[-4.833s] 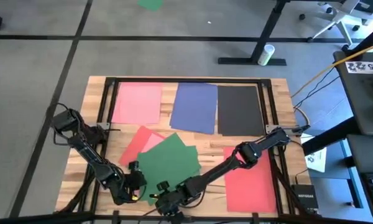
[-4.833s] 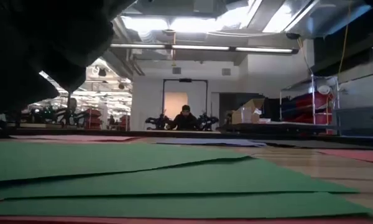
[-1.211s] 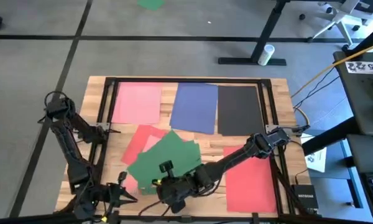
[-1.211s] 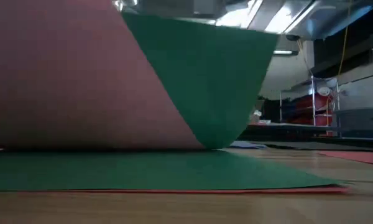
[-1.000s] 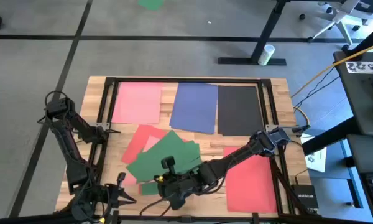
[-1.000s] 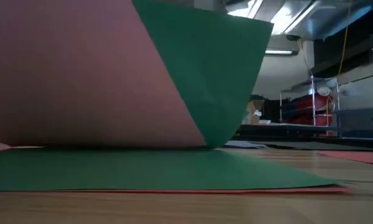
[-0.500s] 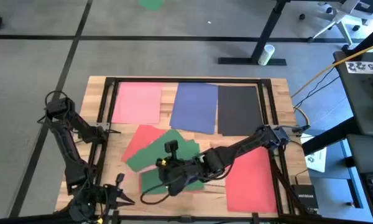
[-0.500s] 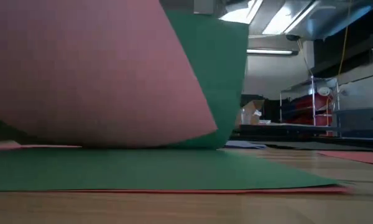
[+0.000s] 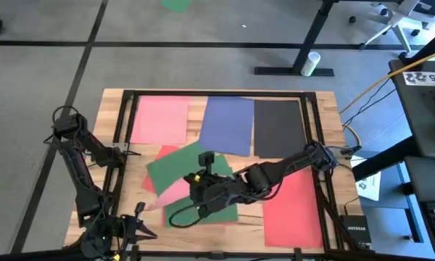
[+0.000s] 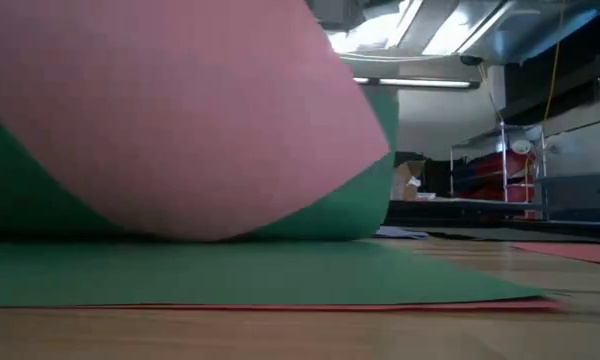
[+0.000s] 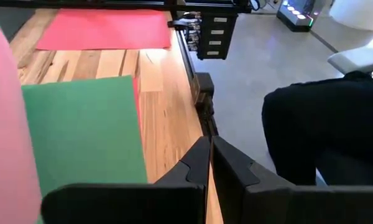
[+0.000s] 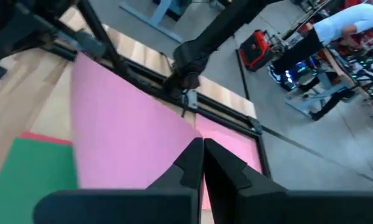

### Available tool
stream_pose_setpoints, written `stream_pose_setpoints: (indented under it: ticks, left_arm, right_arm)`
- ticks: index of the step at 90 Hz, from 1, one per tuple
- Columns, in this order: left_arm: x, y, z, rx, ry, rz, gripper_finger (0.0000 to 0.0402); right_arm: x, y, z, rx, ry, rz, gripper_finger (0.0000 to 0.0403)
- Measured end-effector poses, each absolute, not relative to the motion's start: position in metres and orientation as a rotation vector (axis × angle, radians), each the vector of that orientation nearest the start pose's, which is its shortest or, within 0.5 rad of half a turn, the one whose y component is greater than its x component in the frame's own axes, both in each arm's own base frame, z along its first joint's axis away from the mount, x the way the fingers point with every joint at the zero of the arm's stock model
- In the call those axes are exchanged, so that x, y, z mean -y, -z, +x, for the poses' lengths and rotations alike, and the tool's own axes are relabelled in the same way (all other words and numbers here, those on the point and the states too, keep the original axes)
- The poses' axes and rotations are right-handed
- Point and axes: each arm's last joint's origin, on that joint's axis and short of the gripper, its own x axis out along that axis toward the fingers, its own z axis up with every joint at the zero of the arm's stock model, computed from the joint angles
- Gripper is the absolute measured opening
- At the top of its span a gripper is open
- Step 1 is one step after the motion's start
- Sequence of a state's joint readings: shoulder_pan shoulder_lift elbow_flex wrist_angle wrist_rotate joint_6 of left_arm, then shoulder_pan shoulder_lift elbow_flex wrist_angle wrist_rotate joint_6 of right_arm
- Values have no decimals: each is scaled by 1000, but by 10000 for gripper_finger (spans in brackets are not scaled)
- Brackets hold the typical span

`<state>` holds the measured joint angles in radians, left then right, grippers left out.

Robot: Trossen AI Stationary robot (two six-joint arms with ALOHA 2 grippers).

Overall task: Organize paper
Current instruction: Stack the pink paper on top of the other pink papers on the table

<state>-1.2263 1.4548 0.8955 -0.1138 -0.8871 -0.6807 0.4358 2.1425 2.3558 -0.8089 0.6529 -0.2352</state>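
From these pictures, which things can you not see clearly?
- Low view: the lifted pink sheet and green sheet fill the left and middle of the frame, hiding both grippers.
- High view: the right gripper covers its hold on the paper.
- Left wrist view: the left gripper is shut; the picture's edge cuts off the person.

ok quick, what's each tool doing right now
left tool: shut, holding nothing, parked at the table's near left corner.
right tool: shut on the pink sheet, lifted over the green sheet.
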Motion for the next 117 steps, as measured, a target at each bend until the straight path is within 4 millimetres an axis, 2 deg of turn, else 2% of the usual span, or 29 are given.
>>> stream_pose_setpoints:
  ticks: [29, 93, 117]
  left_arm:
    - [272, -233, 121, -414, 195, -84, 0]
    - [277, -237, 112, -369, 215, -81, 0]
    - [276, -238, 113, -336, 174, -48, 0]
  right_arm:
    - [-149, -397, 432, -534, 229, -522, 0]
    - [-66, -397, 453, -584, 313, -468, 0]
    - [-32, -403, 462, -518, 325, -403, 0]
